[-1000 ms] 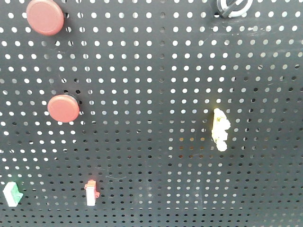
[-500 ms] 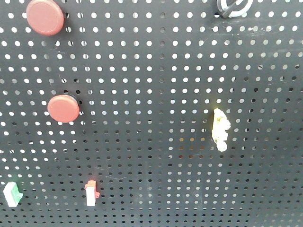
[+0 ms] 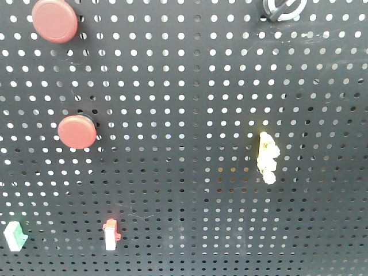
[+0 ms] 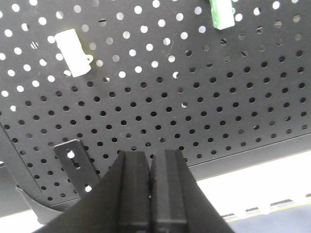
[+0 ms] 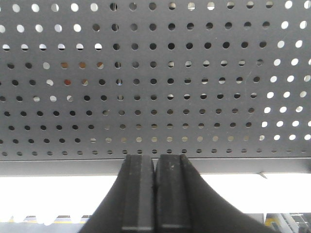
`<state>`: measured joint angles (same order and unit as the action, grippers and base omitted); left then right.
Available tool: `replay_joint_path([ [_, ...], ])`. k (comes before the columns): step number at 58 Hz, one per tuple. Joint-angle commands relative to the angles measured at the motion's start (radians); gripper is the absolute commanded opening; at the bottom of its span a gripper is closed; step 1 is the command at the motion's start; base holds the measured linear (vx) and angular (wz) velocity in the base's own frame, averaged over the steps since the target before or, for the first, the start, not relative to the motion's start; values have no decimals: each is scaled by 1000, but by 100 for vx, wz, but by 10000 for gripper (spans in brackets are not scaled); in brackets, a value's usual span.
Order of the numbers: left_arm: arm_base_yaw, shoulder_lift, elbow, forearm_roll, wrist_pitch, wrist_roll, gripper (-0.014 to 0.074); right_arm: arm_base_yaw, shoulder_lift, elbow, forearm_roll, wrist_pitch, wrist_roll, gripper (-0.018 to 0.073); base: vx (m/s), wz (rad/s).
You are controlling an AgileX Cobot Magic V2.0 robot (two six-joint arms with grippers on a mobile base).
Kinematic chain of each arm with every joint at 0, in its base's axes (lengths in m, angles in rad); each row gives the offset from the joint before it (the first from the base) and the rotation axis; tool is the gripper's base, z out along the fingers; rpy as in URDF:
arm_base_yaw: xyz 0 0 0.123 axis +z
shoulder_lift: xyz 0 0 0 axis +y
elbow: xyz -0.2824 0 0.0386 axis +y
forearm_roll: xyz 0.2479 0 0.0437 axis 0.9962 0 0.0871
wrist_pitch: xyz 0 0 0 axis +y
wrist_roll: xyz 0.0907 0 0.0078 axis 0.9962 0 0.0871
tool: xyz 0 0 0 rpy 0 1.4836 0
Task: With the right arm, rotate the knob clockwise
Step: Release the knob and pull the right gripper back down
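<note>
Knob with a shiny silver ring and black bar handle (image 3: 284, 9) sits cropped at the front view's top right, on a matte dark perforated metal panel (image 3: 184, 86). Glossy black right end effector (image 5: 154, 194) and left end effector (image 4: 149, 194) are pressed closed, empty.

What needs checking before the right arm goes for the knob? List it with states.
1. Knob in view: ok, but cut off by the front view's top edge.
2. Bar handle's angle readable: cannot tell.
3. Right hand empty: ok, fingers shut on nothing.
4. Right hand open for a grasp: not ok.
5. Right hand lined up with knob: not ok, its camera shows only pegboard.
6. Left hand clear: ok, shut, low on the board.
</note>
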<state>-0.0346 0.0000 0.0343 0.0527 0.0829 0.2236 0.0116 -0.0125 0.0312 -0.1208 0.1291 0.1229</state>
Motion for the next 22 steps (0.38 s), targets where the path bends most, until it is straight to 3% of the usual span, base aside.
replay_joint_path([
  [1,-9,11,16,-5,-83,-4,-6,-5,-10,8,-6,-79,-10,-11,0,0],
  [22,-9,11,16,-5,-83,-4,-6,-5,-10,8,-6,-79,-10,-11,0,0],
])
